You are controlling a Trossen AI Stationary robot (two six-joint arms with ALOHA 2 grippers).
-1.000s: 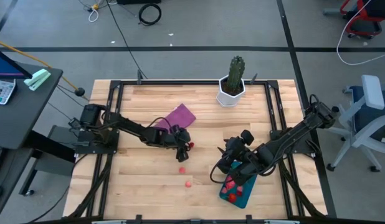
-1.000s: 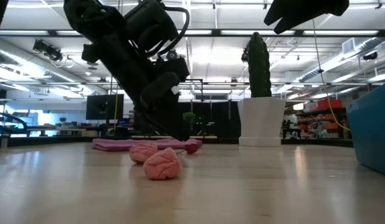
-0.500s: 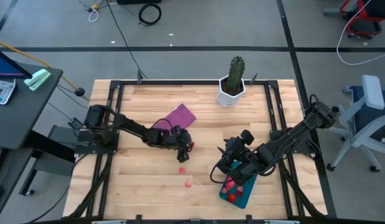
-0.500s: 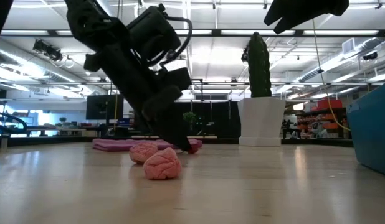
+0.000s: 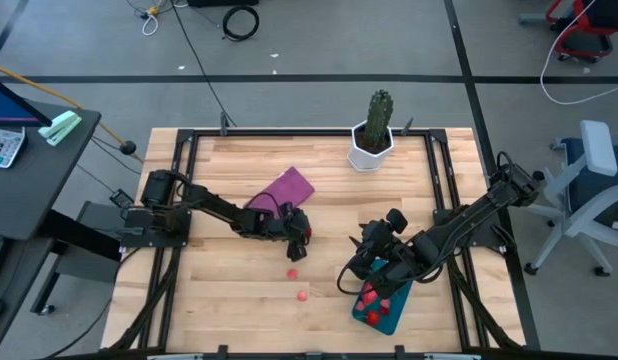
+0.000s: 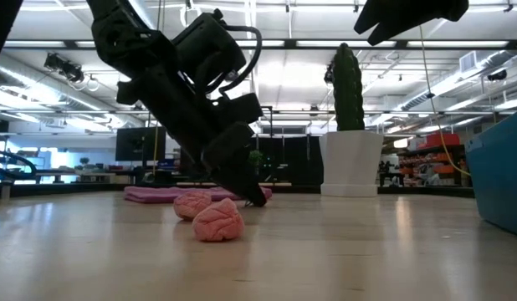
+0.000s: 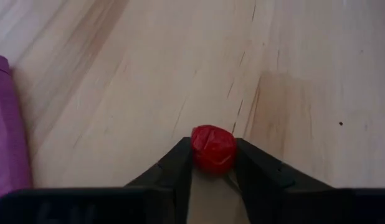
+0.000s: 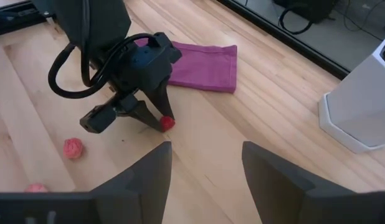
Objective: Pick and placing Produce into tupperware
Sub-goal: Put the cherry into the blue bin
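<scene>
Red berry [image 7: 213,148] between left hand [image 7: 212,163] fingertips.

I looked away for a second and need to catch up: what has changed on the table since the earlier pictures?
The left gripper has closed on the small red produce piece beside the flat purple cloth, its arm leaning a little further toward the table's middle. The two pink produce pieces on the wooden table stayed put, and the right gripper is still open over the teal tupperware.
</scene>
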